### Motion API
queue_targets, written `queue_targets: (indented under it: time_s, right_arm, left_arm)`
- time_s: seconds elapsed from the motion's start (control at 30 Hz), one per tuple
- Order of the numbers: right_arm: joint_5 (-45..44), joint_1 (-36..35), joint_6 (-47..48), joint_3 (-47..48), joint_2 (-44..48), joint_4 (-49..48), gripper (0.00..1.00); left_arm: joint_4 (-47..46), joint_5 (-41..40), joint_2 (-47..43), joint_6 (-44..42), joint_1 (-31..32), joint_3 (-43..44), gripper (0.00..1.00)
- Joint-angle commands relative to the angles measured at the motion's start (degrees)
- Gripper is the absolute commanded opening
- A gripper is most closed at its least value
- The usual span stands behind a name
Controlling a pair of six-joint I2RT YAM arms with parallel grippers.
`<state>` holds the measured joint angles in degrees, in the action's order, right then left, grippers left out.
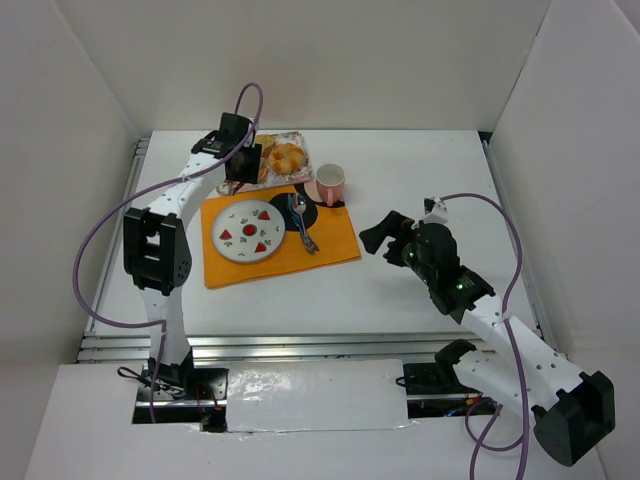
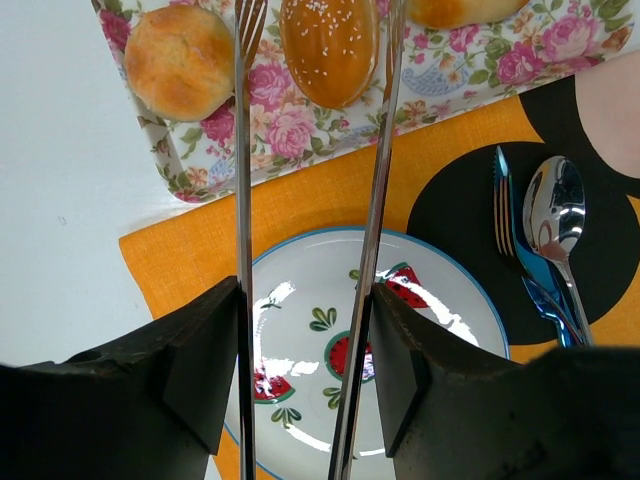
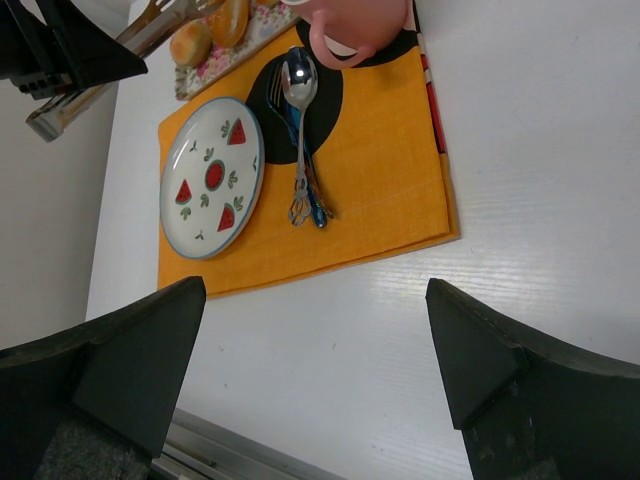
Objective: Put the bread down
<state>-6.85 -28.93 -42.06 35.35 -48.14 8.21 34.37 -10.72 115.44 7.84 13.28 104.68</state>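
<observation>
At top centre of the left wrist view the bread (image 2: 329,48) sits on the flowered tray (image 2: 300,135) between the tips of the tongs (image 2: 241,200) clasped by the left claw (image 2: 305,335), and a loose or off-centre squeeze risks the bun slipping free short of the plate (image 2: 440,290).

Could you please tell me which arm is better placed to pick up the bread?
Left: the left fingers hold tongs straddling the bread on the tray; the right fingers are open and far away.
</observation>
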Motion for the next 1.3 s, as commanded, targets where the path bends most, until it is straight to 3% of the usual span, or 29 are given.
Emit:
queue_targets:
  time_s: [0.0, 0.4, 0.53, 0.63, 0.8, 0.97, 1.27]
  right_arm:
    - [-0.4, 0.2, 0.9, 3.0, 0.0, -1.5, 1.0]
    - [-0.3, 0.2, 0.9, 2.9, 0.4, -1.5, 1.0]
    - [-0.4, 0.1, 0.9, 2.9, 0.4, -1.5, 1.0]
    - [-0.4, 0.2, 0.9, 2.9, 0.7, -1.5, 1.0]
    - [-0.1, 0.2, 0.9, 2.8, 0.9, -1.6, 1.0]
    - [0.3, 0.2, 0.8, 3.0, 0.9, -1.3, 1.0]
    - [1.3, 0.2, 0.9, 2.8, 1.8, -1.4, 1.0]
  left_arm:
    - [-2.9, -0.3, 1.5, 0.8, 0.1, -0.5, 0.63]
    - [-3.2, -0.2, 3.7, 1.9, 0.2, -1.1, 0.62]
    - [-2.5, -0.7, 3.2, 1.9, 0.2, -0.9, 0.43]
    - [-4.1, -1.2, 0.3, 2.3, 0.2, -3.1, 0.41]
    - [-8.7, 1.8, -8.4, 5.1, 0.4, -12.1, 0.39]
    - [-18.5, 3.6, -19.4, 7.1, 2.5, -28.0, 0.39]
    - [-17.4, -11.0, -26.3, 6.0, 8.2, -34.8, 0.35]
